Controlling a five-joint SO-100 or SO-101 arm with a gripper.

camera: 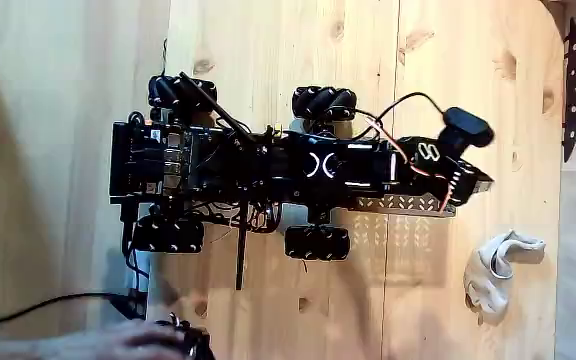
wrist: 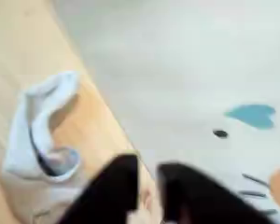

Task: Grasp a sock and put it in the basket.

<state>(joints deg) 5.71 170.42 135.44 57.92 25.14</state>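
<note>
We're looking at a home here, a lived-in room and no lab; the floor (camera: 268, 60) is pale knotty pine boards, seams and knots plain in the fixed view; a soft whitish sock (camera: 498, 265) lies crumpled on those boards; in the wrist view a pale play mat (wrist: 196, 65) with a cartoon face, a blue bow (wrist: 252, 115) and whiskers, meets the wood; a wheeled hobby robot (camera: 258, 165) sits on the floor, a black cable (camera: 38, 305) trailing; a person's hand (camera: 128, 343) rests on a dark controller (camera: 190, 340) at the bottom edge.
</note>
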